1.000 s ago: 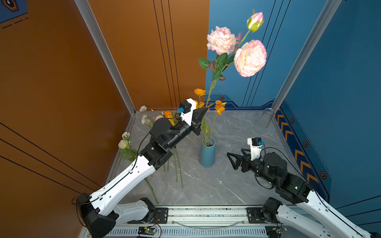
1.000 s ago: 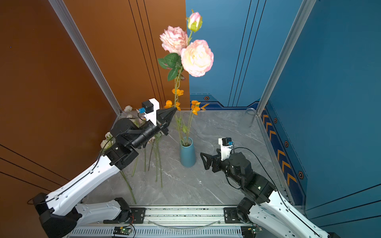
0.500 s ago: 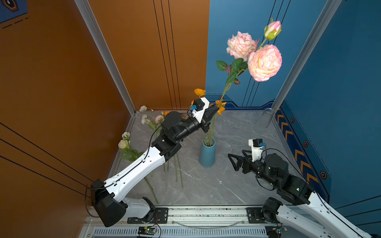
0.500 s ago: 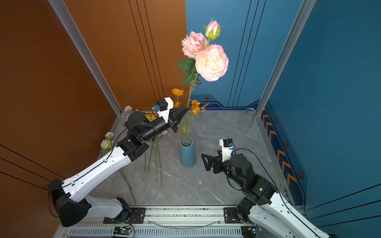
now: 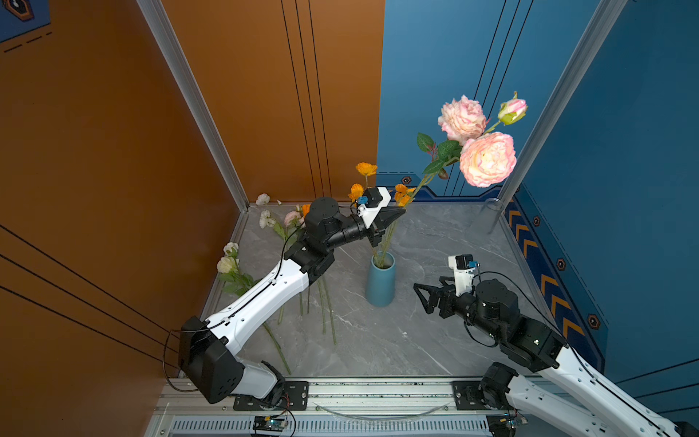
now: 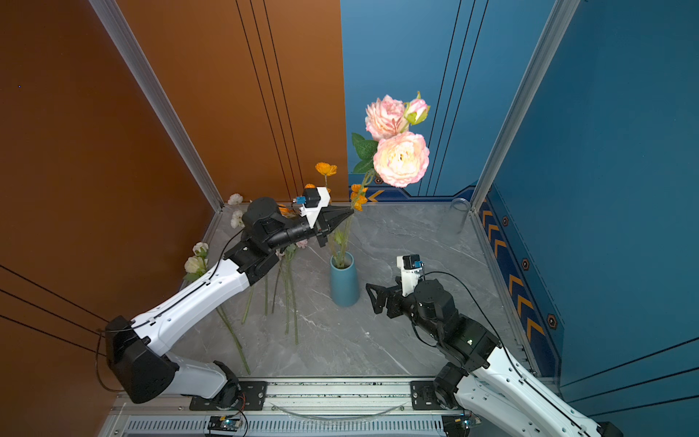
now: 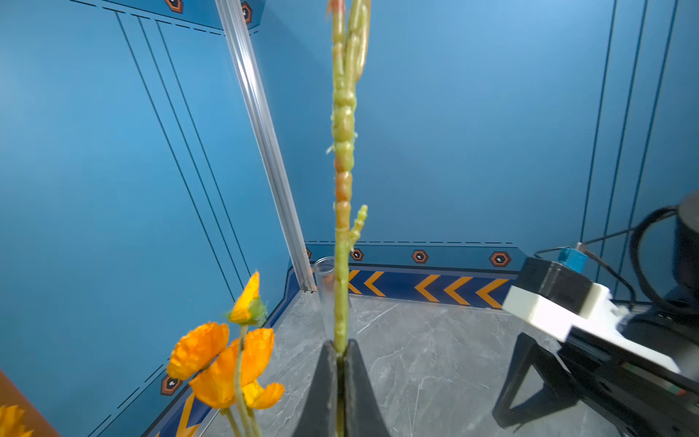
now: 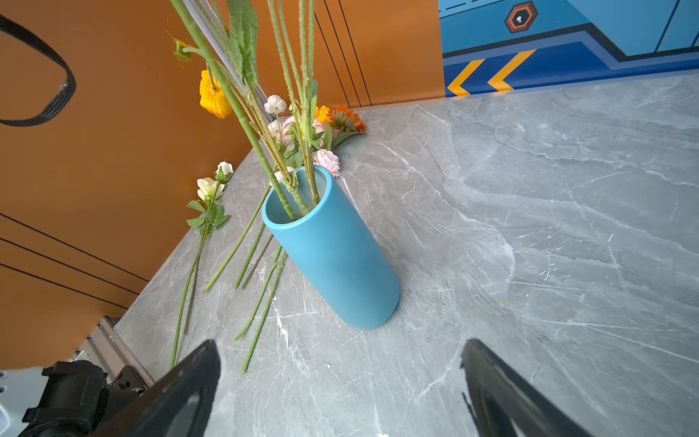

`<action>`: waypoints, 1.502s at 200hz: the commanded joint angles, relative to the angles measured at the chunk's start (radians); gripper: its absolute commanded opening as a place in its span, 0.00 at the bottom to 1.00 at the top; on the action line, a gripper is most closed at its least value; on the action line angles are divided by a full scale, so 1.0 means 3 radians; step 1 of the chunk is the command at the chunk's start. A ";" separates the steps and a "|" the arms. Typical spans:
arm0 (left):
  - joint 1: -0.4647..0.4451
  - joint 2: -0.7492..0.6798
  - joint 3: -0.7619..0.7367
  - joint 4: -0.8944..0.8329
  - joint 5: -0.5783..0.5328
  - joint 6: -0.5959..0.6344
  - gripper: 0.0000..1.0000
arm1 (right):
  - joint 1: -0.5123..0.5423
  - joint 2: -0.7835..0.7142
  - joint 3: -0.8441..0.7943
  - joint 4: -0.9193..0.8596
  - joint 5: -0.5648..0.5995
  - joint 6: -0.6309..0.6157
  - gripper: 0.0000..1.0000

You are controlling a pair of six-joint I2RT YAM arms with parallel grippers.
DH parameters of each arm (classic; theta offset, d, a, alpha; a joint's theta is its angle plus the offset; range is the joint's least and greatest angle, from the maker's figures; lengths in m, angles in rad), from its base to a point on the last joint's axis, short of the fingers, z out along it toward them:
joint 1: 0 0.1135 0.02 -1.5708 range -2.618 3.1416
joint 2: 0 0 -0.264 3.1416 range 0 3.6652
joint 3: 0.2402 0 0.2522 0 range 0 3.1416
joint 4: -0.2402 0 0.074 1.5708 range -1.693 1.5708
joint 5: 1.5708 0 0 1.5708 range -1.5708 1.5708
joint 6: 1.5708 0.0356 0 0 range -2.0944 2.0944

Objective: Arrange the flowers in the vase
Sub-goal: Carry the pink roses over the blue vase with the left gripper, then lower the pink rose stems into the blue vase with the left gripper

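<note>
Nearest us an aluminium rail carries both arm bases. Beyond it lies a grey marble tabletop, closed in by an orange wall on the left and a blue wall on the right, the two colours meeting at the back. Just past the rail the right gripper hovers low beside the blue vase, its jaws spread wide and holding nothing, with only bare marble between them. The vase stands upright about mid-table with orange poppies already in it. To its left, partly hidden under the left arm, loose flowers with cream and pink heads lie flat, their stems pointing toward us. Above the vase the left gripper is clamped tight on the pink rose stem. In the right wrist view the stem's foot reaches into the vase mouth, while its three blooms lean toward the blue wall. A clear tube stands in the far right corner. Compared with a second ago, we find the left gripper farther right and the blooms swung over toward that corner; the right gripper has not shifted.
</note>
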 commanded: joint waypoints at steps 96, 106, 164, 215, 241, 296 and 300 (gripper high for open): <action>-0.0150 0.0023 -0.0649 -0.0217 -0.0048 0.0800 0.00 | -0.0001 0.0049 -0.0093 0.0228 -0.0097 0.0013 1.00; -0.0159 0.0035 -0.0676 -0.0216 -0.0076 0.0803 0.00 | -0.0003 0.0048 -0.0100 0.0231 -0.0099 0.0012 1.00; -0.0167 0.0101 -0.0736 -0.0218 -0.0165 0.0829 0.06 | -0.0004 0.0030 -0.0133 0.0233 -0.0087 0.0013 1.00; -0.0172 0.0071 -0.0798 -0.0223 -0.0281 0.0925 0.23 | 0.0003 0.0014 -0.0128 0.0234 -0.0097 0.0032 1.00; -0.0169 0.0017 -0.0822 -0.0219 -0.0280 0.0942 0.24 | 0.0009 0.0027 -0.0134 0.0244 -0.0096 0.0037 1.00; -0.0178 -0.0099 -0.0850 -0.0220 -0.0360 0.0931 0.36 | 0.0021 0.0051 -0.0127 0.0276 -0.0107 0.0043 1.00; -0.0177 -0.0113 -0.0857 -0.0220 -0.0368 0.0931 0.37 | 0.0028 0.0052 -0.0128 0.0278 -0.0107 0.0044 1.00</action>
